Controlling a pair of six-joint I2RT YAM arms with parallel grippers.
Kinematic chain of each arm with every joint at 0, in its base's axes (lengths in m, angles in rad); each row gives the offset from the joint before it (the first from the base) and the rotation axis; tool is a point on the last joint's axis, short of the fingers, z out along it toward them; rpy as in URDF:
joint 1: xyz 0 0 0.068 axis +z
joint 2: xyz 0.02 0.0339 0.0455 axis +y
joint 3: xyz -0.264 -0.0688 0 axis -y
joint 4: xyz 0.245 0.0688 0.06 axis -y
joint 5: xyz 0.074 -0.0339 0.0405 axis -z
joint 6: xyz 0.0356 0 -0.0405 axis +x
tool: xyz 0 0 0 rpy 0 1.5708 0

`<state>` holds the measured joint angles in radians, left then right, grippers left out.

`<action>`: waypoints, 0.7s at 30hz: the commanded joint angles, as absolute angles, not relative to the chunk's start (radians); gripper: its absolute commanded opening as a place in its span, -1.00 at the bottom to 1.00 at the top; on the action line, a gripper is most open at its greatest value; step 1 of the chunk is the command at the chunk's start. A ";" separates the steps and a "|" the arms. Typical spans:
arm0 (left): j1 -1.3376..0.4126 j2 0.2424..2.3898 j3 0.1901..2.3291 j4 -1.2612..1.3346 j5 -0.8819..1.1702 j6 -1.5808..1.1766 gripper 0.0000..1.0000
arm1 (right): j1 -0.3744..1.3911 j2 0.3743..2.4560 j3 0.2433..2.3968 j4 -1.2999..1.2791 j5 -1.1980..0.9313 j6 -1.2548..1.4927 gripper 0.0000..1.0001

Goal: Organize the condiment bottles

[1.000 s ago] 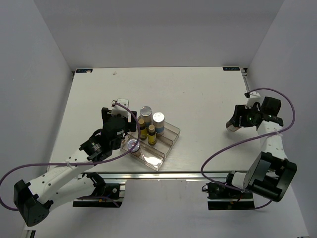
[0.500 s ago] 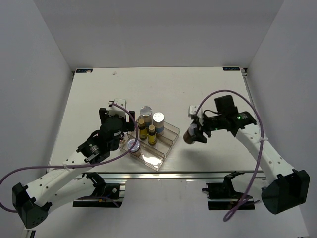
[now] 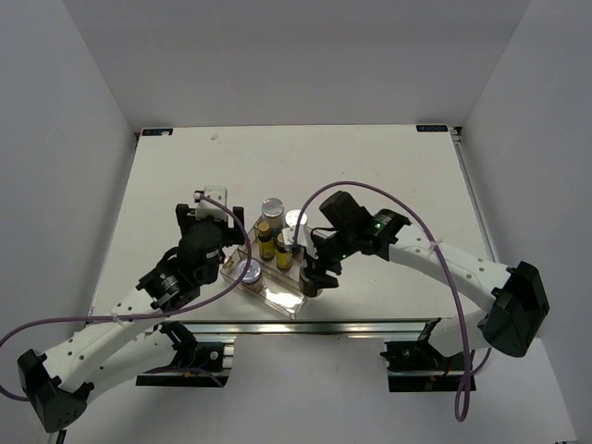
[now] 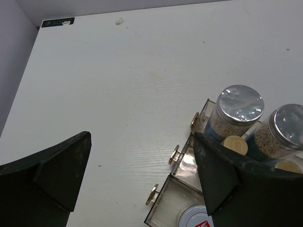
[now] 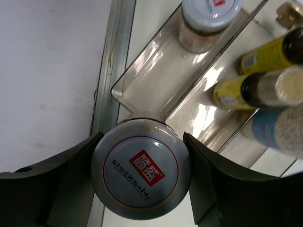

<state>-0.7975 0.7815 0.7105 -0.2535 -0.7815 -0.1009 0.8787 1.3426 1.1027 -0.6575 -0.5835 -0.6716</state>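
1. Nearest the table's front edge, the right gripper (image 3: 312,277) is clenched on a white-lidded jar (image 5: 141,176). One finger presses each side, and the red-marked lid faces the wrist camera.
2. The held jar is over the right-hand near corner of the clear tray (image 3: 287,298), at the front row. I cannot tell whether its base touches.
3. The second white-lidded jar (image 3: 248,270) stands upright at the left end of that front row.
4. In the middle row, two yellow bottles (image 3: 265,239) (image 3: 284,250) with tan caps stand upright, just beside each other.
5. In the back row, two silver-capped cylinders (image 3: 272,211) (image 3: 296,222) with blue-white labels stand side by side.
6. The left gripper (image 4: 142,142) hangs just left of the tray, released, with its jaws spread wide and only bare table (image 3: 370,166) between the fingers.
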 commanded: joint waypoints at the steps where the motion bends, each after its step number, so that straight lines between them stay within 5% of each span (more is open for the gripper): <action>1: -0.792 0.741 0.701 -0.235 -0.833 -0.092 0.96 | 0.916 1.389 1.221 -0.560 -0.598 -0.611 -1.00; 21: -0.718 0.675 0.698 -0.238 -0.896 -0.092 0.96 | 1.000 1.562 1.146 -0.149 -0.402 -0.336 -1.00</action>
